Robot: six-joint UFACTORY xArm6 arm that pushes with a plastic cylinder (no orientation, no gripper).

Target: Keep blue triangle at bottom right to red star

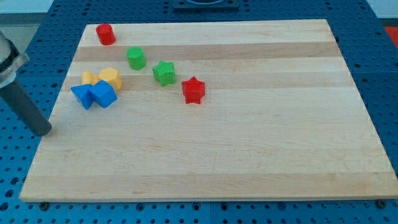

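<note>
Dark rod at the far left of the frame, slanting down from the upper left corner — my tip (43, 131) just at the left edge of the wooden board (249, 155), touching no block and holding nothing, being a bare rod with nothing to open or close.

Blue triangle (81, 96) in the left part of the frame, up and to the right of my tip, near but clearly apart from it. Pressed against the triangle's right side, a blue cube (103, 94). Directly above that pair, two yellow blocks: a small one (88, 78) of unclear shape, and a larger, hexagonal one (111, 78) beside it on the right, both close to or touching the blue blocks below.

Red star (193, 90) nearer the centre of the frame, well to the right of the blue triangle and at roughly the same height — so the triangle lies to the star's left, not at its lower right. Green star (164, 73) just up and left of the red star, close but apart. Green block (136, 58), roughly cylindrical, further up and left. Red cylinder (105, 34) near the board's upper left corner, apart from the rest.

Blue perforated table surface (379, 74) all around the board.
</note>
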